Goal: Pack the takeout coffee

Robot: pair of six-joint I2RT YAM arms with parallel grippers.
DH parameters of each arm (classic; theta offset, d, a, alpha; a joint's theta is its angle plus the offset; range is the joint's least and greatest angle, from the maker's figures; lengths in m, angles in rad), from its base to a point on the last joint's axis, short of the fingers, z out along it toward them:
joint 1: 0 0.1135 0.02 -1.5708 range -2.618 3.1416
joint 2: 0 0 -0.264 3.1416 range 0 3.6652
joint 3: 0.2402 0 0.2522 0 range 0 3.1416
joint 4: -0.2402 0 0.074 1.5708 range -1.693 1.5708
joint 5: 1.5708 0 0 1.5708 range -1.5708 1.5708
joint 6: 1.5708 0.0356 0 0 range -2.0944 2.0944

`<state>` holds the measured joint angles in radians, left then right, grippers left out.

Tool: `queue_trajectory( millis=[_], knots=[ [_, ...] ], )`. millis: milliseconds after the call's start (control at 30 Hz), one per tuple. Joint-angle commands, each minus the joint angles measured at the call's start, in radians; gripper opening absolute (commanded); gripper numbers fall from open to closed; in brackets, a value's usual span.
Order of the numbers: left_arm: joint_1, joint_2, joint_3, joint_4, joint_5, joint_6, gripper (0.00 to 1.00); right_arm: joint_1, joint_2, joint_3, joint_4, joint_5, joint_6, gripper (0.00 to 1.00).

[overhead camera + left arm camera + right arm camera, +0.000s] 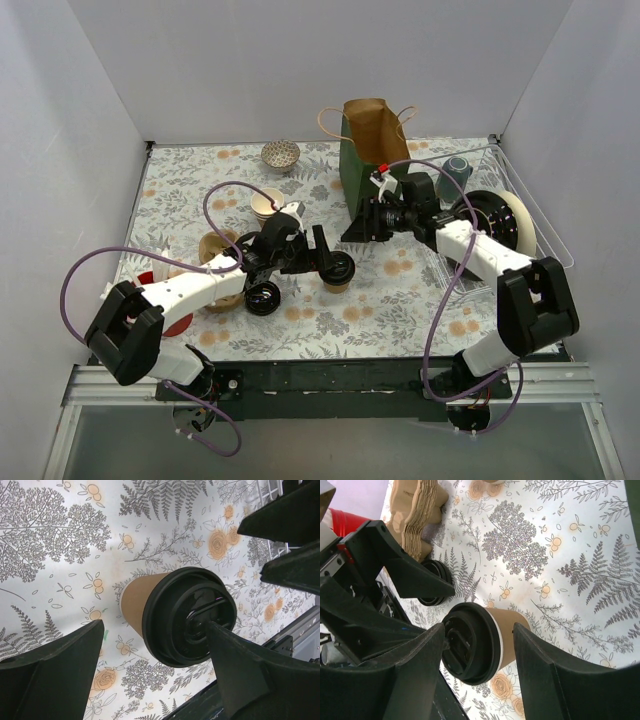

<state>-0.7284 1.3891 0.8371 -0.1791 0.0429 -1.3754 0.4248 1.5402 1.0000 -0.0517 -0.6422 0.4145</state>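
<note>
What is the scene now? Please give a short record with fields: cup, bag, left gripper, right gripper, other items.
cup: takeout coffee, tan paper cup with black sip lid, upright on the floral tablecloth
bag: green paper bag, open, standing at the far side
left gripper: left gripper open, fingers either side of the cup lid
right gripper: right gripper open, by the bag's base, holding nothing
other items: spare black lid; patterned bowl; wire rack

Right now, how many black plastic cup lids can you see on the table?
2. One is fitted on the takeout coffee, mid-table beside the left gripper. A spare black lid with no cup lies just left of it, nearer the front edge. Others may be hidden under the arms.
</note>
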Motion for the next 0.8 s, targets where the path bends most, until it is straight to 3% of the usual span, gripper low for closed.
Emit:
queue_trajectory(
  millis=[0,333,767],
  knots=[
    [0.004,-0.039,0.048,0.001,0.008,0.036,0.83,-0.009,-0.124,-0.055,0.013,0.038,0.036,0.64],
    [0.004,0.031,0.049,0.033,0.046,0.047,0.73,-0.011,-0.235,-0.25,0.118,0.038,0.092,0.57],
    [0.004,0.057,0.01,0.056,0.043,0.036,0.64,-0.011,-0.256,-0.36,0.211,0.073,0.158,0.47]
  ],
)
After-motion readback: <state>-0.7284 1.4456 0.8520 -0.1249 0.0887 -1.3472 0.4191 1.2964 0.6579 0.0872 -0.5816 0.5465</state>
